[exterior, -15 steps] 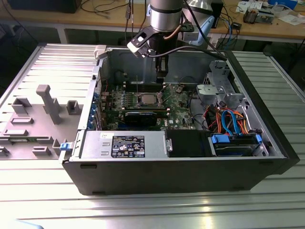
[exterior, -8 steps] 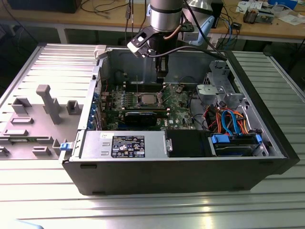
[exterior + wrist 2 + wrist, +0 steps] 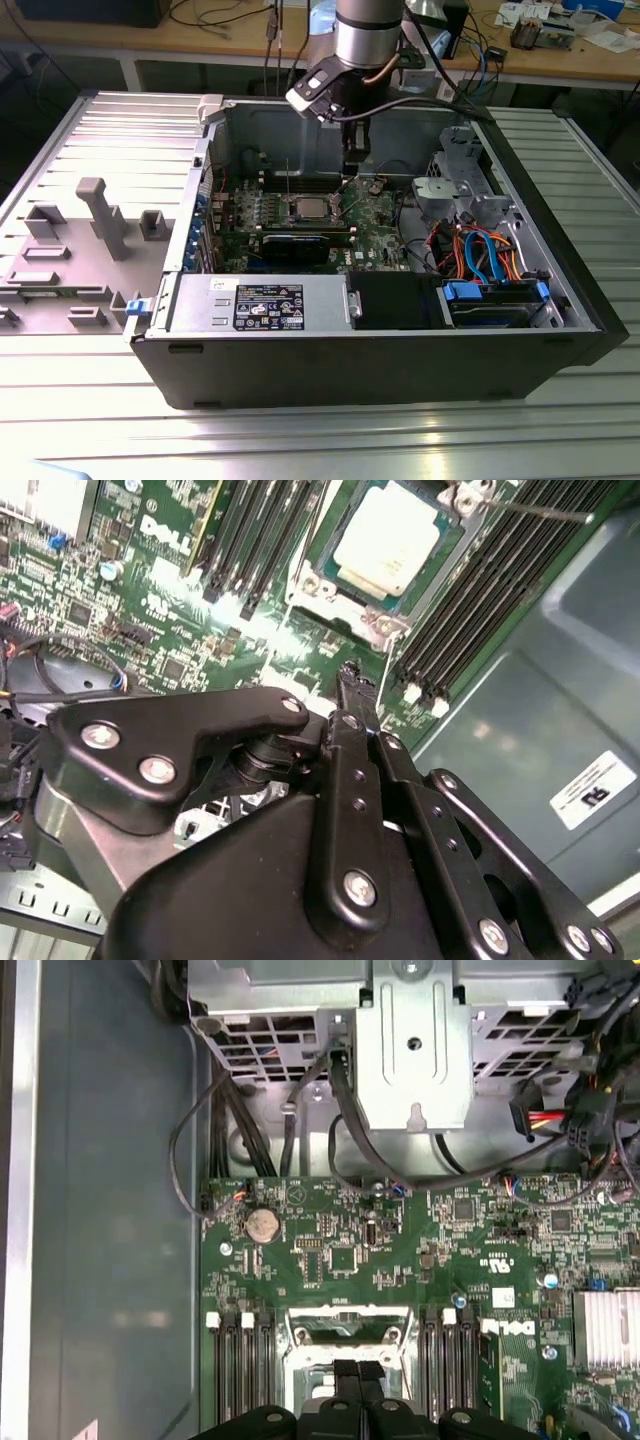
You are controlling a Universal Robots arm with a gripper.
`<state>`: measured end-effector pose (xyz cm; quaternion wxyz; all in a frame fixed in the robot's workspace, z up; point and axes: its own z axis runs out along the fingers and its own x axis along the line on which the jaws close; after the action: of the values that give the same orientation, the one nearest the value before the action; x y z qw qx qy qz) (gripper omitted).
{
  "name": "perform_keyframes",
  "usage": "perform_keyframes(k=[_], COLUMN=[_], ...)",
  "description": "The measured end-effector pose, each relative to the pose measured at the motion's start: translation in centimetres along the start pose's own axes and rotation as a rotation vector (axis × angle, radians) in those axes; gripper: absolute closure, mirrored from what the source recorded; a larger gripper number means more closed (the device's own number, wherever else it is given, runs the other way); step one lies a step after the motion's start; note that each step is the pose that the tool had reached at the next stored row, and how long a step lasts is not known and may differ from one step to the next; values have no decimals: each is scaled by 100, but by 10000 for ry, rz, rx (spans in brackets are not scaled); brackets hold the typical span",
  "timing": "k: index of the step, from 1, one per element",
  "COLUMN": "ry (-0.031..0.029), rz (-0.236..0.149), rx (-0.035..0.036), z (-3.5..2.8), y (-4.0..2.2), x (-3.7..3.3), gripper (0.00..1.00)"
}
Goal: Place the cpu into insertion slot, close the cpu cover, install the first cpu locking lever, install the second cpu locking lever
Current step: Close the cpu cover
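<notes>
- Metal table (image 3: 300, 440) is bearing a computer case (image 3: 350, 368).
- Empty gripper (image 3: 357, 1370), fingers pressed together, is hovering near the chip (image 3: 385, 540).
- Chip is seeming light, stiff, fragile; hold its edges.

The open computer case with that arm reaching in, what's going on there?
A robot arm's hand, shut and seemingly empty, hangs inside the open computer case over the green circuit board. The cpu already sits in the insertion slot; a thin locking lever beside it sticks out, not yet clipped down.
</notes>
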<state>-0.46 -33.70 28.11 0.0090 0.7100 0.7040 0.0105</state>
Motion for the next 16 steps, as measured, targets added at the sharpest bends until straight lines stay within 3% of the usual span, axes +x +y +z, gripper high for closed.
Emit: perform_keyframes(k=[7, 13, 16], ry=[1, 1, -5], rz=[-3, -4, -2], rx=[-1, -1, -2], z=[16, 17, 28], y=[101, 110, 142], x=[1, 1, 1], gripper=[89, 89, 89])
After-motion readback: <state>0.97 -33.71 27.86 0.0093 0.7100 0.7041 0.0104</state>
